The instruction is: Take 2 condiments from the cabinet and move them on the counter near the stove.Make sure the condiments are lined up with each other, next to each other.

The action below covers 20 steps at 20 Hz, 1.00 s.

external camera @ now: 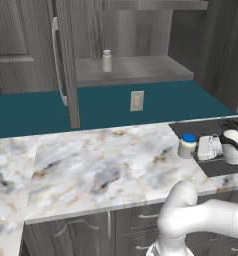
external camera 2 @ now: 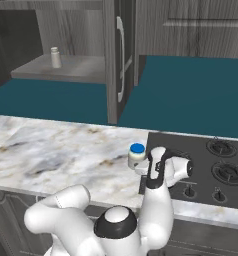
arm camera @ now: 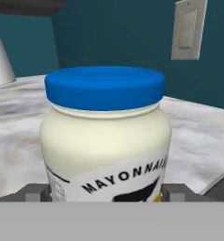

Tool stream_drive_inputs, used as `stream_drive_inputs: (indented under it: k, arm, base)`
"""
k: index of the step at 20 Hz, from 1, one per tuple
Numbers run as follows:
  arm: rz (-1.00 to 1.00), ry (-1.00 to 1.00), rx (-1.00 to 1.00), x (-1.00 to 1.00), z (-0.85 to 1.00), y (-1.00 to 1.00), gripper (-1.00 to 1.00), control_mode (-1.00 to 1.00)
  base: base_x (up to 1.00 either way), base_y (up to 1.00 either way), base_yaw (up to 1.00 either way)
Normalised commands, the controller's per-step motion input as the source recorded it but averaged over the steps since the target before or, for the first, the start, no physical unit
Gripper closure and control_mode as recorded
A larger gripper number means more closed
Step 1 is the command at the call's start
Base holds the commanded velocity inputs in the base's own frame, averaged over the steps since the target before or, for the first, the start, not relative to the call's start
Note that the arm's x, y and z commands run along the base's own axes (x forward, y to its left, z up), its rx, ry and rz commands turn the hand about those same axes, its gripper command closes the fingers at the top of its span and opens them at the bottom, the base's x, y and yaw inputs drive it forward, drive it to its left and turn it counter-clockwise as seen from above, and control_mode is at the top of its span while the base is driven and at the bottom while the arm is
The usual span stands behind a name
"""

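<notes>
At the stove's [external camera 2: 211, 172] left edge, tool [external camera: 203, 149] spread around 1 upright blue-lidded mayonnaise jar [external camera: 187, 145] on the marble surface [external camera: 101, 160], grip uncertain, open cabinet [external camera: 141, 35] behind, 1 pale shaker bottle [external camera: 107, 61] on its shelf.

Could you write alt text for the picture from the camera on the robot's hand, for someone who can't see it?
A cream-white mayonnaise jar with a blue lid stands upright on a white marble counter, very close to the camera, between the pincer fingertips at either side of its base. Behind it is a teal wall with a pale wall outlet.
</notes>
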Motion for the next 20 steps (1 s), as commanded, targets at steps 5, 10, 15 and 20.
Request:
stream_drive_inputs:
  k: [5,10,15,20]
  arm:
    - [0.01,0.00,0.00,-0.21,-0.16,-0.01,-1.00,-1.00]
    - [0.00,0.00,0.00,-0.35,0.00,0.00,-1.00,-1.00]
    - [0.02,0.00,0.00,-0.44,0.10,0.06,-1.00,-1.00]
    - [0.04,-0.01,0.00,-0.49,0.18,0.13,-1.00,-1.00]
  base:
    - [0.00,0.00,0.00]
    - [0.00,0.00,0.00]
    - [0.00,0.00,0.00]
    - [0.00,0.00,0.00]
